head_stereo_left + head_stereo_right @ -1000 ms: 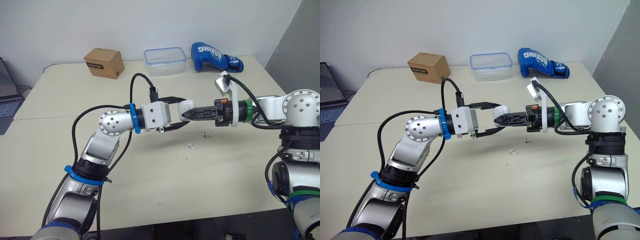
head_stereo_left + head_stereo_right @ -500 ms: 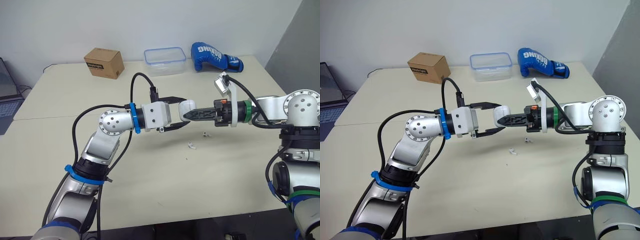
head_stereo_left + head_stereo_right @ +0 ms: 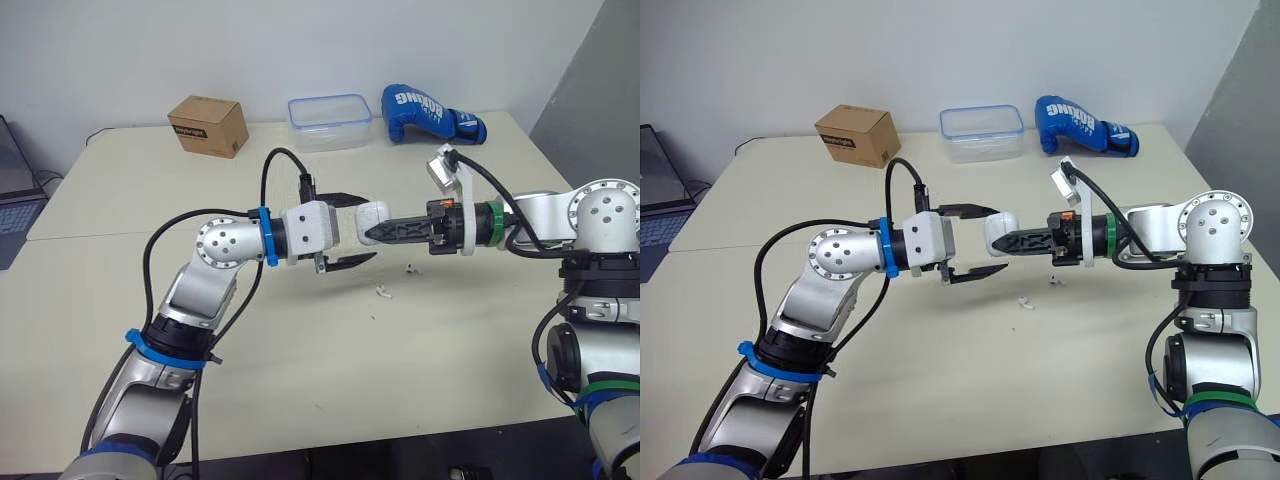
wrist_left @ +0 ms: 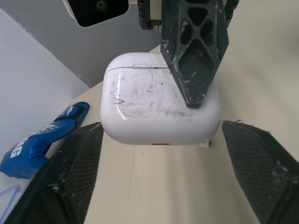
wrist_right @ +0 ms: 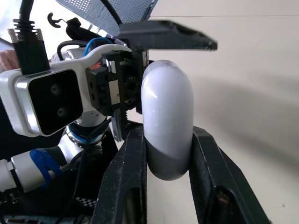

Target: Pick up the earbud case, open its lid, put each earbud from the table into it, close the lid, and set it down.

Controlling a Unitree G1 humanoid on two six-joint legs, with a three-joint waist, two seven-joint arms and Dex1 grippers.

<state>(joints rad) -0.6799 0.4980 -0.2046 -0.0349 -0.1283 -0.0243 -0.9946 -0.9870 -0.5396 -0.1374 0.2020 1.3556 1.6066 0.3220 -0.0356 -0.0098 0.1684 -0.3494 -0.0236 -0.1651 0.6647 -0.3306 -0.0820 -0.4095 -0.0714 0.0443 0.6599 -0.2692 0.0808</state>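
Boxing glove point(image 3: 428, 112): white word "BOXING" printed large on the blue back, with smaller white print above it that is too small to read.
Cardboard box point(image 3: 208, 125): dark strip label with white lettering, not legible.

Earbud case point(image 3: 373, 215) over table point(image 3: 120, 260) centre; earbuds point(image 3: 382, 292) on it nearby; box point(image 3: 208, 125), container point(image 3: 330, 122), glove point(image 3: 430, 113) along far edge.
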